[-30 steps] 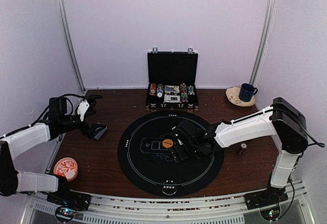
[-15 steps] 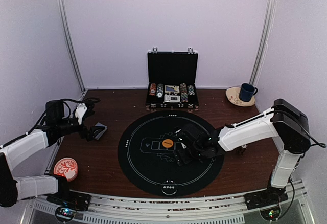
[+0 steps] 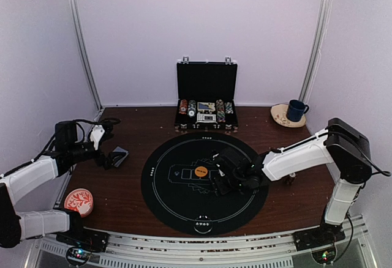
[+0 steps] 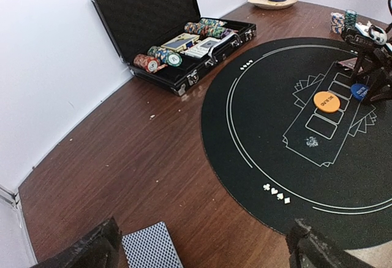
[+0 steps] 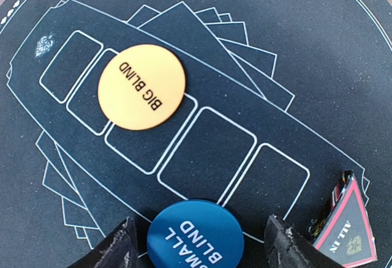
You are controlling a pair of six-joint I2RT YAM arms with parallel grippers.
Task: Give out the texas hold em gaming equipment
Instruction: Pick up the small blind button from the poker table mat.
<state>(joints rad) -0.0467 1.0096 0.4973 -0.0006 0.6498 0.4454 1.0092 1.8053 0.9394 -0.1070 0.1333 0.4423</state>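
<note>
- Playing cards (image 3: pixel 118 156), a grey-blue-backed stack, lie on the bare wooden table (image 3: pixel 131 127) at the far left, off the mat; your left wrist view shows them (image 4: pixel 151 248) just inside one finger
- Your left gripper (image 3: pixel 108 158) hangs well above the table beside that stack, jaws spread wide and clasping nothing
- Nearer you on that side, the red-and-white dish (image 3: pixel 79 201) sits by the table's left edge
- The black round mat (image 3: pixel 177 204) fills the middle, with the open briefcase (image 3: pixel 206 81) behind it, chips in rows inside
- The orange disc (image 5: pixel 141 86), marked BIG BLIND, lies flat on the printed card boxes at the mat's centre
- Just right of it, the blue disc (image 5: pixel 196 234), marked SMALL BLIND, lies flat between the fingers of your right gripper (image 3: pixel 222 182); the jaws stand parted with mat showing between each finger and the disc, so nothing is gripped
- The red triangle marker (image 5: pixel 346 225), marked ALL IN, sits on the mat just outside one of those fingers
- White chips (image 4: pixel 337 20) and teal chips (image 4: pixel 350 17) stand stacked on the wood past the mat's right edge
- A blue mug (image 3: pixel 297 110) rests on a saucer (image 3: pixel 279 116) in the far right corner
</note>
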